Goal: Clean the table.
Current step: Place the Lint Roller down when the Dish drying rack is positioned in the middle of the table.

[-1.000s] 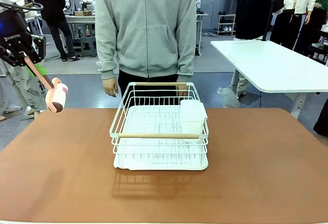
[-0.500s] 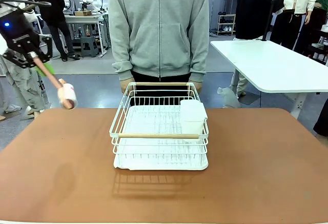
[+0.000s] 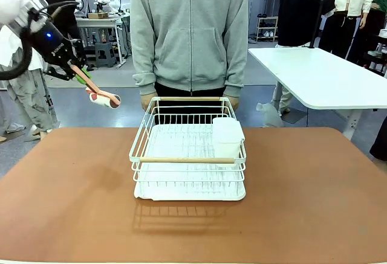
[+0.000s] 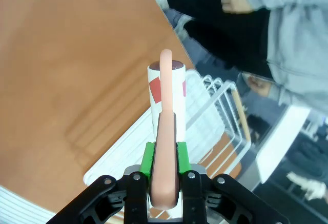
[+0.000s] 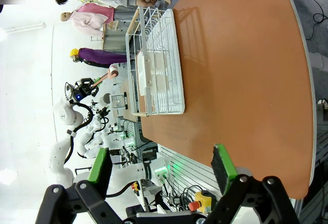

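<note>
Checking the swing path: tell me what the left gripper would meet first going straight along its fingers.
Probably the white dish rack: the left gripper, shut on the lint roller, points toward its near corner over the table; depth is unclear.

A robotics lab or open test hall: grey floor, a white-topped rectangular table (image 3: 320, 77) beside the reddish-brown matte tabletop (image 3: 302, 203), a workbench loaded with equipment (image 3: 100, 25) in the background, several people standing about, and white robot arms (image 5: 69, 131) at other stations.
</note>
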`<state>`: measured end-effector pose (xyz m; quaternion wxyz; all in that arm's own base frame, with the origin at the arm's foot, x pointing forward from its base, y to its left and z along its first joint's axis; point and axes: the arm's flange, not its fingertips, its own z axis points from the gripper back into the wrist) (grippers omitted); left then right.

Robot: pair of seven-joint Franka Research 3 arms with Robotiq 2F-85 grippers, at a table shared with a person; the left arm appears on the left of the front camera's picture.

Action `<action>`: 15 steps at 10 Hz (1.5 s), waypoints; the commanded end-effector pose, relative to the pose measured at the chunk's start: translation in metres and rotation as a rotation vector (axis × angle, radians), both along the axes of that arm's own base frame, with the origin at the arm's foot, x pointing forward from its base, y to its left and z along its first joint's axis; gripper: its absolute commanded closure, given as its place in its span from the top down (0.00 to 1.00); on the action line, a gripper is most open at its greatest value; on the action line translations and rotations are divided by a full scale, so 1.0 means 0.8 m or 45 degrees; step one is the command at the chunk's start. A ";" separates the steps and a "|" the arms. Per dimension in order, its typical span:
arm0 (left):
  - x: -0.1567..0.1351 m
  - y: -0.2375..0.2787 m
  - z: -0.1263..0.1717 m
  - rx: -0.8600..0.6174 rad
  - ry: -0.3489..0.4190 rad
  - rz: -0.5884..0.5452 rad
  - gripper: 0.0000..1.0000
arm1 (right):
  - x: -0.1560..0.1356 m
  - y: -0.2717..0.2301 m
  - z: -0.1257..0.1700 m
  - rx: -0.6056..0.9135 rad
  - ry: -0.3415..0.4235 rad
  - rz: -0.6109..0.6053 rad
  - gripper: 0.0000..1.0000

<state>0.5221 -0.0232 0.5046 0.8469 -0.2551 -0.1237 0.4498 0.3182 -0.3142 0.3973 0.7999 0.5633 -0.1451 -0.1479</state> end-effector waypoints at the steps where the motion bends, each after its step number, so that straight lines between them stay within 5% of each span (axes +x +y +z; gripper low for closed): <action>1: 0.001 -0.010 -0.026 0.039 -0.021 0.182 0.21 | -0.002 0.000 0.006 -0.005 0.022 -0.007 1.00; 10: 0.038 -0.004 -0.140 -0.067 -0.193 0.602 0.21 | -0.002 0.000 0.006 -0.005 0.022 -0.007 1.00; 15: 0.042 0.004 -0.189 -0.067 -0.107 0.629 0.21 | -0.002 0.000 0.006 -0.005 0.022 -0.007 1.00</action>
